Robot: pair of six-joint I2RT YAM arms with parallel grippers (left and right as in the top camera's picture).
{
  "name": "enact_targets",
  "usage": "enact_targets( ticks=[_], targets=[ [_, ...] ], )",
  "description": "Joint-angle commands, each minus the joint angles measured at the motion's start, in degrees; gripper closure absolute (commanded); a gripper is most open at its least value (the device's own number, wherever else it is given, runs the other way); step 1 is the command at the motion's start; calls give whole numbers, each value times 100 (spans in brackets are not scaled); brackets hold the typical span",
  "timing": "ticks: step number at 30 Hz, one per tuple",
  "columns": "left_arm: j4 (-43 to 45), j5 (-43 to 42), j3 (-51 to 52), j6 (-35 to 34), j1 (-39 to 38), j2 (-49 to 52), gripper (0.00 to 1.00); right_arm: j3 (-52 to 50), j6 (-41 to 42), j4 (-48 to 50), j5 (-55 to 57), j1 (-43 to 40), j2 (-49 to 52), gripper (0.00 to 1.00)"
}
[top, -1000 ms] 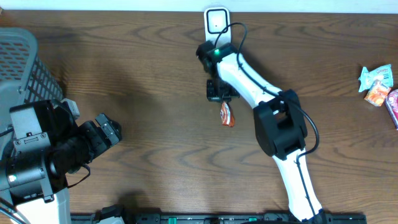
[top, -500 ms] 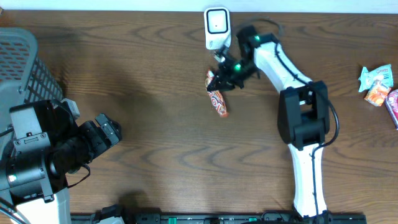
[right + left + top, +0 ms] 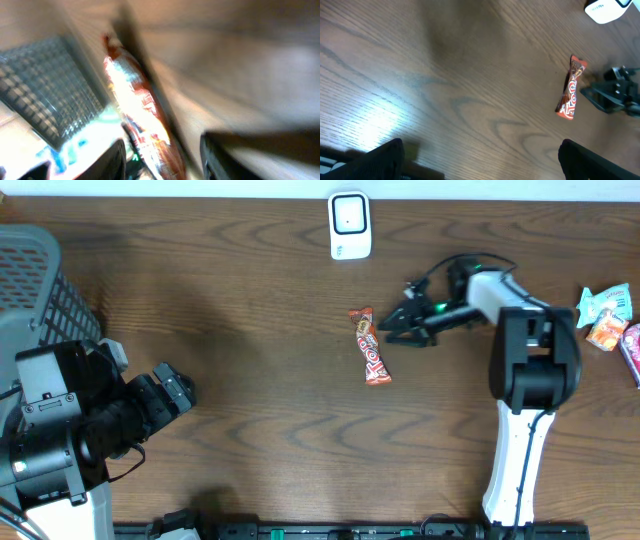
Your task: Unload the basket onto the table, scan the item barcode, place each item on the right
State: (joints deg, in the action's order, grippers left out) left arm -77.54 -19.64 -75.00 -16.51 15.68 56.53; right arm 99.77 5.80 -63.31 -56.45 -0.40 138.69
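The item, a red-orange candy bar (image 3: 371,345), lies flat on the wooden table below the white barcode scanner (image 3: 349,225). My right gripper (image 3: 397,323) hovers just to the bar's right with its jaws apart and nothing held. In the blurred right wrist view the bar (image 3: 134,102) shows ahead, between the two dark fingers (image 3: 112,160) of the right gripper (image 3: 162,157). The left gripper (image 3: 176,391) rests open at the left, far from the bar. Its wrist view shows the bar (image 3: 571,90), the scanner (image 3: 607,9) and the right gripper (image 3: 615,95).
A grey mesh basket (image 3: 40,275) stands at the far left. Several snack packets (image 3: 607,315) lie at the right edge. The right arm's white links (image 3: 525,410) run down the right side.
The right arm swung away from the scanner toward the right. Its jaws opened and let go of the candy bar, which now lies on the table. The left arm stayed still.
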Motion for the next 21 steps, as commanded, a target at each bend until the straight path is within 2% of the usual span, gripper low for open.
enact_targets(
  ticks=[1, 7, 10, 21],
  targets=[
    [-2, -70, -24, -9, -2, -4, 2, 835, -385, -726, 1714, -79, -2, 55],
    [-2, -70, -24, -9, -2, -4, 2, 2192, -614, -2302, 2704, 315, -94, 57],
    [-2, -70, -24, -9, -2, -4, 2, 2503, -601, -2623, 3303, 713, -173, 58],
    [-2, -68, -24, -9, -2, -4, 2, 2280, 289, -2446, 5504, 2594, -227, 56]
  ],
)
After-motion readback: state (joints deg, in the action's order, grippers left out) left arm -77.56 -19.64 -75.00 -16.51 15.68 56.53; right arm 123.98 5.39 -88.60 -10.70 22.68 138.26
